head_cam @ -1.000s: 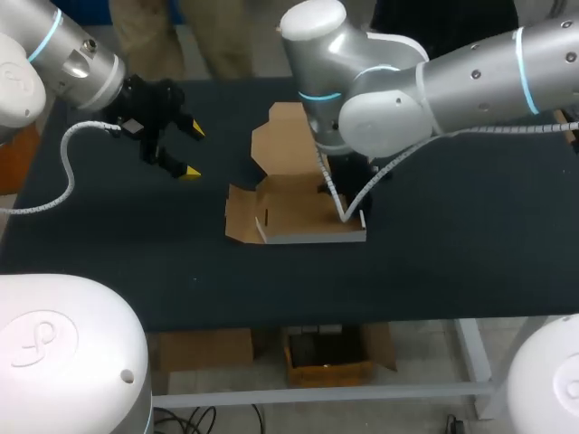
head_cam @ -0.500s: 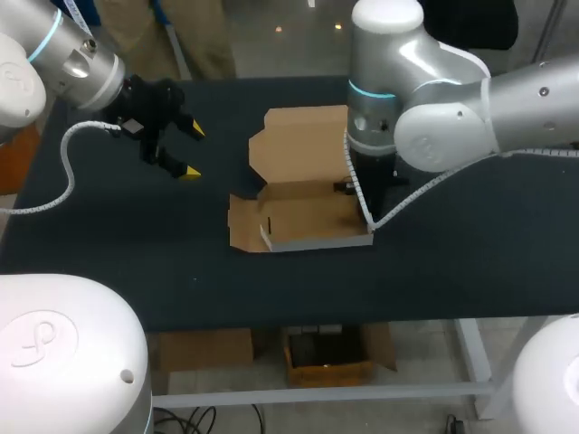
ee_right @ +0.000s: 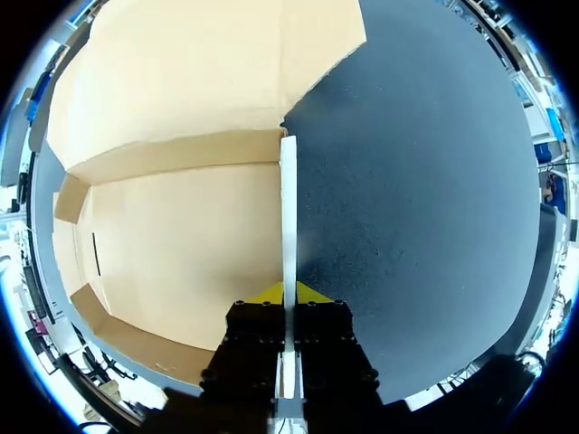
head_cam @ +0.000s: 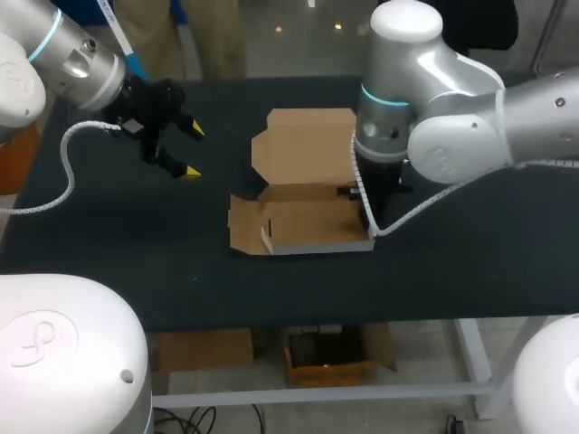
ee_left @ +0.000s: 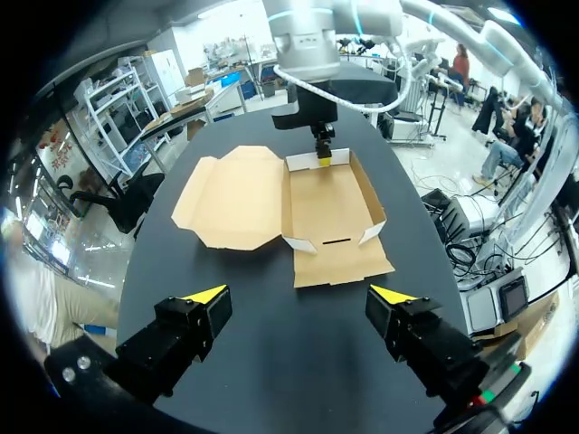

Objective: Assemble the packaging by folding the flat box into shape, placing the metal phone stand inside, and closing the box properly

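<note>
The brown cardboard box [head_cam: 303, 221] lies partly folded in the middle of the black table, its lid [head_cam: 303, 145] spread flat behind the tray. In the right wrist view my right gripper [ee_right: 288, 294] is shut on the tray's upright right side wall [ee_right: 288, 199], one finger on each face. The left wrist view shows that same gripper [ee_left: 319, 155] at the box's [ee_left: 326, 212] far wall. My left gripper [head_cam: 193, 152] hangs open above the table's left part, well away from the box, with nothing between its yellow tips [ee_left: 206, 294]. No phone stand shows in any view.
The box's left side flap [head_cam: 242, 224] lies flat outward on the table [head_cam: 136, 244]. The white cable of my right arm [head_cam: 366, 203] hangs close by the box's right corner. The table's front edge [head_cam: 362, 321] runs well below the box.
My right arm has swung to the right, uncovering the lid, and the box has slid slightly right with it. The left arm has kept still.
</note>
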Available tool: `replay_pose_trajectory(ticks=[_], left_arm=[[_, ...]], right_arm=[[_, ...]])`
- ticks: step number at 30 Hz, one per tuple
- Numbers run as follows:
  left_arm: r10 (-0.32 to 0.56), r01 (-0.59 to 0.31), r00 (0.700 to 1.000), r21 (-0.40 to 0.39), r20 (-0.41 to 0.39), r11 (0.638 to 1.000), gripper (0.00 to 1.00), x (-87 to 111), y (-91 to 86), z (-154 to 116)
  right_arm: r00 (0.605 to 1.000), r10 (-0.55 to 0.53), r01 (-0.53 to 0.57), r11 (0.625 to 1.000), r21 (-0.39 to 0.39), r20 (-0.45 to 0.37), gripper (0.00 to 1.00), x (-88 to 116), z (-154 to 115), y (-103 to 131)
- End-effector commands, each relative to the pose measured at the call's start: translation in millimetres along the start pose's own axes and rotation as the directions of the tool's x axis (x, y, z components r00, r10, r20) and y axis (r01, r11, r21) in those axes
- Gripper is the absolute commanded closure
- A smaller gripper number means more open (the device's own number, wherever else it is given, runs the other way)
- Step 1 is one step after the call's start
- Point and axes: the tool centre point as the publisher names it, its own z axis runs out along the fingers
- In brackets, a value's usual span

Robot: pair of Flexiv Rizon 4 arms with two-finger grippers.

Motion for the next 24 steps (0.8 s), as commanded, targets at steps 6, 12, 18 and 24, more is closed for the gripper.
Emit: replay_pose_trajectory(ticks=[6, 12, 18, 24], left_arm=[[-0.001, 0.001, 1.000, -0.004, -0.004, 1.000, 0.00, -0.4, -0.5, -1.0], [-0.001, 0.001, 1.000, -0.004, -0.004, 1.000, 0.00, -0.4, -0.5, -1.0], [-0.001, 0.001, 1.000, -0.004, -0.004, 1.000, 0.00, -0.4, -0.5, -1.0], [-0.001, 0.001, 1.000, -0.004, -0.004, 1.000, 0.00, -0.4, -0.5, -1.0]], right_arm=[[0.999, 0.013, -0.014, 1.000, 0.012, 0.044, 1.00, 8.4, -2.3, 1.6], [0.999, 0.018, -0.019, 1.000, 0.024, 0.047, 1.00, 8.8, 0.6, 0.7], [0.999, 0.022, -0.023, 0.999, 0.026, 0.049, 1.00, 8.1, 0.4, 0.0], [0.998, 0.033, -0.035, 0.999, 0.034, 0.047, 1.00, 6.2, 1.3, 0.1]])
